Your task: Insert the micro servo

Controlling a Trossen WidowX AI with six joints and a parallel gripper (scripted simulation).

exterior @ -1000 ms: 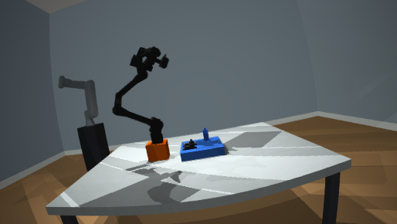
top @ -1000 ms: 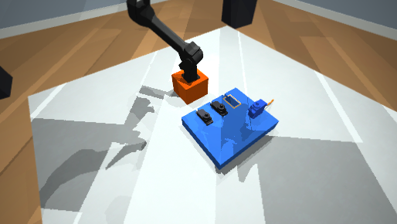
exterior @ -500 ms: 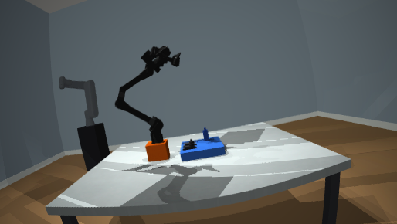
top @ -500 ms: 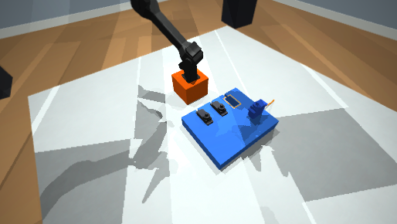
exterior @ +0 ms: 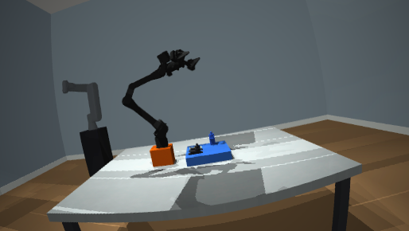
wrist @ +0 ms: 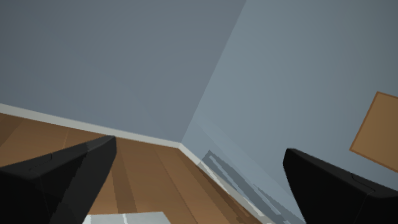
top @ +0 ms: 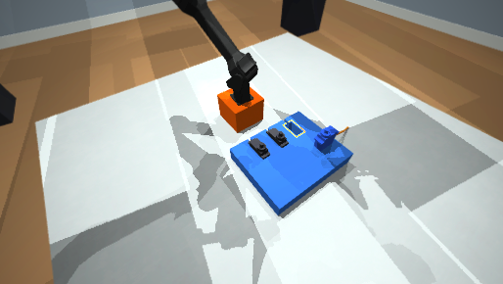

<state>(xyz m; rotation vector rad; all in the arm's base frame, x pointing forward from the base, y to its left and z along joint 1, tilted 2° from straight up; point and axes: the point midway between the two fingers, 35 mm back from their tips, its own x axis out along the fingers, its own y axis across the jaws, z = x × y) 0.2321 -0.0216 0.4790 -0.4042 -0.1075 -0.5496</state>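
Fingers spread wide, nothing between them; wrist view shows wall, wood floor, a brown panel and a bit of white table past the tips. Gripper (exterior: 190, 63) high in the air, well above the table (exterior: 278, 167), pointing out sideways. Arm rises from an orange base block (top: 241, 110). Just beside it, the blue deck (top: 294, 171): two black servos (top: 259, 147) seated, the yellow-outlined pocket (top: 295, 128) empty. Blue servo (top: 326, 137) stands loose on the deck near its edge, beside the pocket, orange cable (top: 343, 129) trailing outward.

Grey-blue walls (exterior: 259, 60), wooden floor (exterior: 378, 159), pale skirting, white table (exterior: 278, 167) with dark legs
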